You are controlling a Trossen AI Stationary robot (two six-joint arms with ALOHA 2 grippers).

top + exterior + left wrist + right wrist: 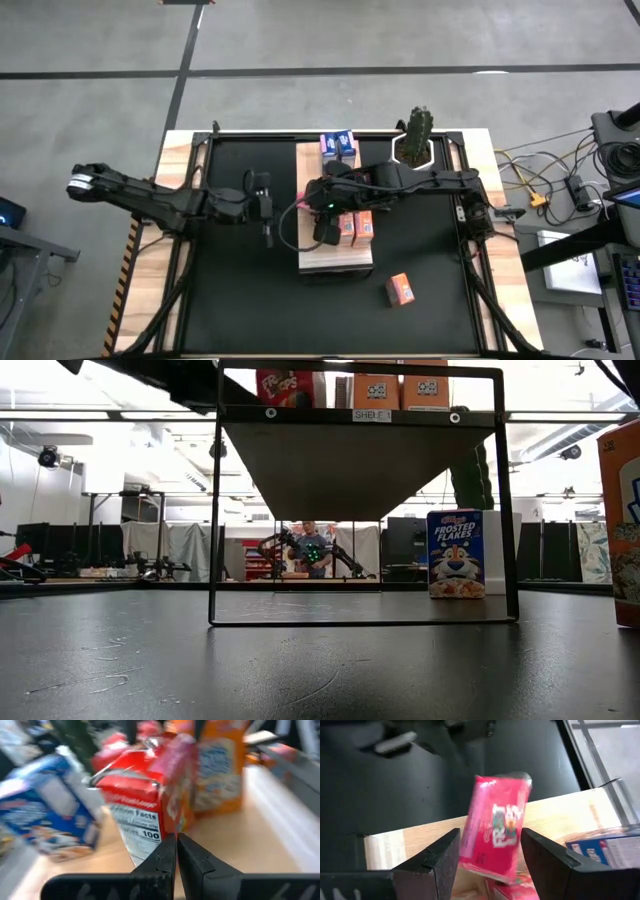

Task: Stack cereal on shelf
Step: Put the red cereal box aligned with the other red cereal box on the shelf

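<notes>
Right gripper: the right gripper (490, 855) sits over the middle of the shelf, its two dark fingers (432, 862) spread, with a pink-red printed cardboard cereal box (495, 832) tilted in the gap between them; whether the pads still touch the box cannot be told.
Left gripper: the left gripper (176, 851) has its jaws pressed fully together, holding nothing; in the high view it hangs over the black mat (240, 290), just left of the shelf.
Shelf: the long light wood board shelf (335, 258), raised on a thin black metal frame (214, 510), stands in the middle of the mat; the low view shows its underside and a small label on its front edge.
Boxes on shelf: orange printed cereal boxes (362, 228) stand at the shelf's near end beside the right gripper; blue printed cereal boxes (338, 145) stand at its far end.
Loose boxes: one orange cereal box (400, 289) lies on the mat near the shelf's near right corner; a blue Frosted Flakes box (455, 553) stands upright on the mat in the low view.
Other: a green cactus in a white pot (416, 138) stands on the mat just right of the shelf's far end.
Background: a person (312, 550) is seen far off in the room behind the table.
</notes>
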